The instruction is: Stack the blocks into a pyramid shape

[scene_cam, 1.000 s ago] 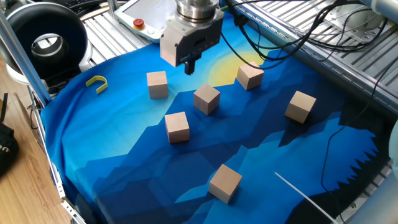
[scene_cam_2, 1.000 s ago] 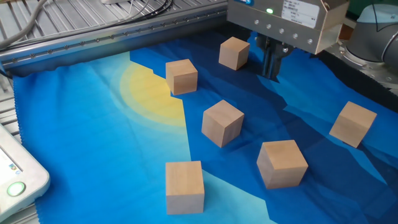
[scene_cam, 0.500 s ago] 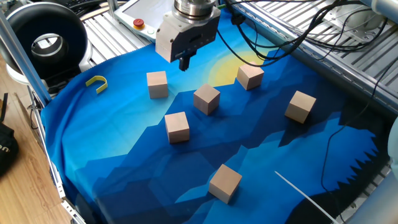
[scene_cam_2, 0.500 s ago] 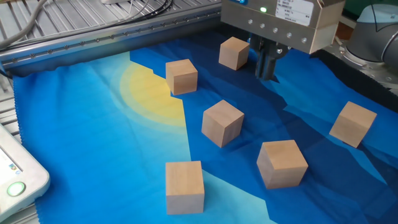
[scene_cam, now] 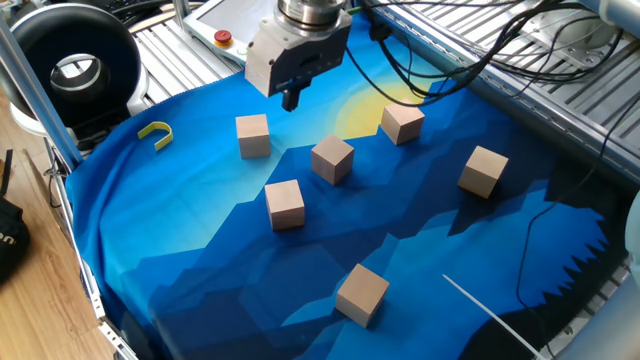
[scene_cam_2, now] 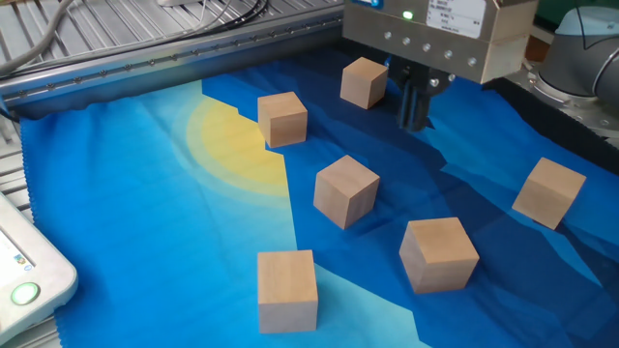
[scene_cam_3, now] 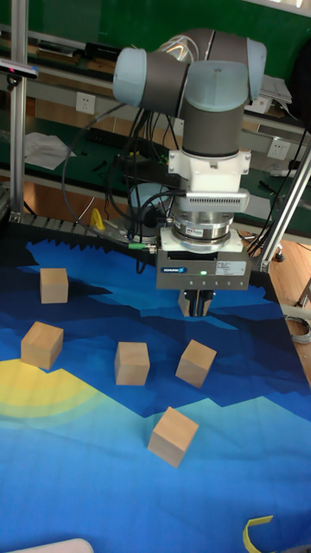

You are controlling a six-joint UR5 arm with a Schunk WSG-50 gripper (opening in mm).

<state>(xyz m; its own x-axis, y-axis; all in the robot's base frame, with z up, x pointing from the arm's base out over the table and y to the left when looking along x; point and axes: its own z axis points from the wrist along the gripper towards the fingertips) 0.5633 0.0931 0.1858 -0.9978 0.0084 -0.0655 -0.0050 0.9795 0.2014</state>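
the jaws (scene_cam: pixel 291 98) have drifted a little toward the back-left of the counter over the past second, fingers pressed together and holding nothing, hanging above the blue mountain-print cloth (scene_cam: pixel 200 260). all six wooden blocks (scene_cam: pixel 332 159) sit scattered singly on the cloth, none stacked, so the pyramid looks not yet begun and this reads as travel toward a first pick. the nearest block (scene_cam: pixel 253 135) lies below and just to one side of the jaws, apart from them, and the yellow hook (scene_cam: pixel 156 133) rests near the cloth's edge.
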